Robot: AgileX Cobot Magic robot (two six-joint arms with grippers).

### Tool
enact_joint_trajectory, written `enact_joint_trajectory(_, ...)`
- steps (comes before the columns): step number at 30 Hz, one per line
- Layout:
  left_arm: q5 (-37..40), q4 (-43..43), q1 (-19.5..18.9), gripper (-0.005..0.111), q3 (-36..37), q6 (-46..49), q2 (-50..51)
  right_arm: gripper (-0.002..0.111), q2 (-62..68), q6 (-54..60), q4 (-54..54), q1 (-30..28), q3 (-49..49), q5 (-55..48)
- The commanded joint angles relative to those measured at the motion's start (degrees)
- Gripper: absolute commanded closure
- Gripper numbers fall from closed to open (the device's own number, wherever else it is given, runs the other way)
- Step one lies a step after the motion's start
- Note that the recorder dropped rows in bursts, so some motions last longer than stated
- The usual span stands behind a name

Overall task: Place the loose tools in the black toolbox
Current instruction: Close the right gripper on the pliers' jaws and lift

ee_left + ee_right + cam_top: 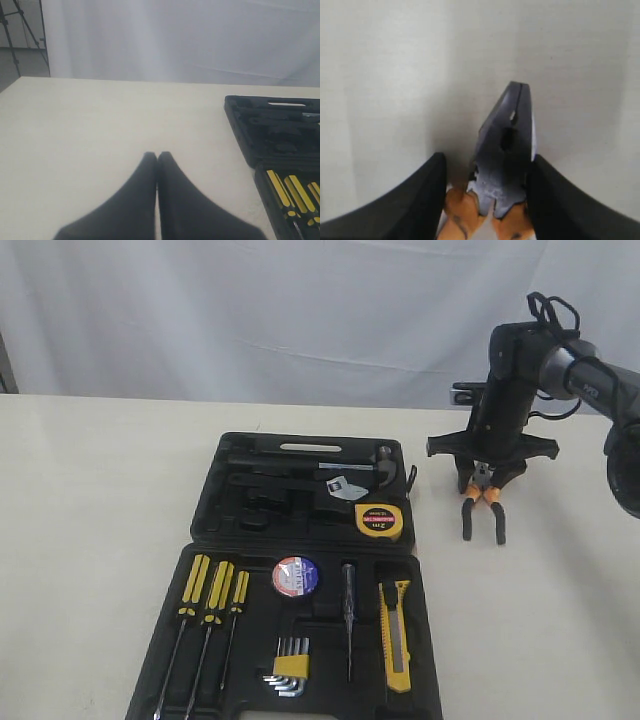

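The orange-handled pliers (485, 502) lie on the table right of the black toolbox (212, 502), their grey head (505, 145) between the fingers of my right gripper (487, 472). That gripper (487, 159) is open; one finger touches the head, and a gap shows on the other side. Inside the open toolbox sit the tape roll (296, 577), the yellow-black utility knife (396, 635) and the yellow tape measure (379, 520). My left gripper (158, 155) is shut and empty over bare table, left of the toolbox (270, 130); it does not show in the exterior view.
The case also holds yellow-handled screwdrivers (210, 590), a hex key set (288, 665), a thin probe (348, 615) and a hammer (360, 468). A white curtain hangs behind the table.
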State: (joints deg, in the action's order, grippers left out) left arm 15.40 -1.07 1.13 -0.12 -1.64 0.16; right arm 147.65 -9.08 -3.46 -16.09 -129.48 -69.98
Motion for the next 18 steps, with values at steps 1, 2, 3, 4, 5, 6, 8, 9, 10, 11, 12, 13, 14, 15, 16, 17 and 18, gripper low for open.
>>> enact_joint_trajectory(1, 0.03, -0.14, 0.12, 0.107, 0.12, -0.05, -0.16, 0.066, 0.40, -0.08, -1.34, -0.43, -0.34, 0.02)
enact_joint_trajectory(2, 0.03, -0.14, 0.12, 0.107, 0.12, -0.05, -0.16, 0.062, 0.40, -0.08, -1.34, -0.43, -0.34, 0.02)
enact_joint_trajectory(3, 0.03, -0.14, 0.12, 0.107, 0.12, -0.05, -0.16, 0.059, 0.40, -0.19, -1.34, -0.43, -0.34, 0.02)
enact_joint_trajectory(4, 0.03, -0.14, 0.12, 0.107, 0.12, -0.05, -0.16, 0.059, 0.40, -0.57, -1.34, -0.43, -0.34, 0.02)
enact_joint_trajectory(5, 0.03, -0.14, 0.12, 0.107, 0.12, -0.05, -0.16, 0.060, 0.40, -0.84, -1.34, -0.43, -0.34, 0.02)
enact_joint_trajectory(6, 0.03, -0.14, 0.12, 0.107, 0.12, -0.05, -0.16, 0.061, 0.40, -0.84, -1.34, -0.43, -0.34, 0.02)
enact_joint_trajectory(8, 0.03, -0.14, 0.12, 0.107, 0.12, -0.05, -0.16, 0.065, 0.40, -1.64, -1.34, -0.43, -0.34, 0.02)
enact_joint_trajectory(9, 0.03, -0.14, 0.12, 0.107, 0.12, -0.05, -0.16, 0.067, 0.40, -2.25, -1.34, -0.43, -0.34, 0.02)
enact_joint_trajectory(10, 0.03, -0.14, 0.12, 0.107, 0.12, -0.05, -0.16, 0.070, 0.40, -3.13, -1.34, -0.43, -0.34, 0.02)
enact_joint_trajectory(11, 0.03, -0.14, 0.12, 0.107, 0.12, -0.05, -0.16, 0.072, 0.40, -3.52, -1.34, -0.43, -0.34, 0.02)
enact_joint_trajectory(12, 0.03, -0.14, 0.12, 0.107, 0.12, -0.05, -0.16, 0.074, 0.40, -3.66, -1.34, -0.43, -0.34, 0.02)
enact_joint_trajectory(13, 0.03, -0.14, 0.12, 0.107, 0.12, -0.05, -0.16, 0.076, 0.40, -4.45, -1.34, -0.43, -0.34, 0.02)
enact_joint_trajectory(14, 0.03, -0.14, 0.12, 0.107, 0.12, -0.05, -0.16, 0.076, 0.40, -5.28, -1.34, -0.43, -0.34, 0.02)
enact_joint_trajectory(15, 0.03, -0.14, 0.12, 0.107, 0.12, -0.05, -0.16, 0.076, 0.40, -6.26, -1.34, -0.43, -0.34, 0.02)
enact_joint_trajectory(16, 0.03, -0.14, 0.12, 0.107, 0.12, -0.05, -0.16, 0.076, 0.40, -6.75, -1.34, -0.43, -0.34, 0.02)
enact_joint_trajectory(17, 0.03, -0.14, 0.12, 0.107, 0.12, -0.05, -0.16, 0.074, 0.40, -6.75, -1.34, -0.43, -0.34, 0.02)
enact_joint_trajectory(18, 0.03, -0.14, 0.12, 0.107, 0.12, -0.05, -0.16, 0.072, 0.40, -6.75, -1.34, -0.43, -0.34, 0.02)
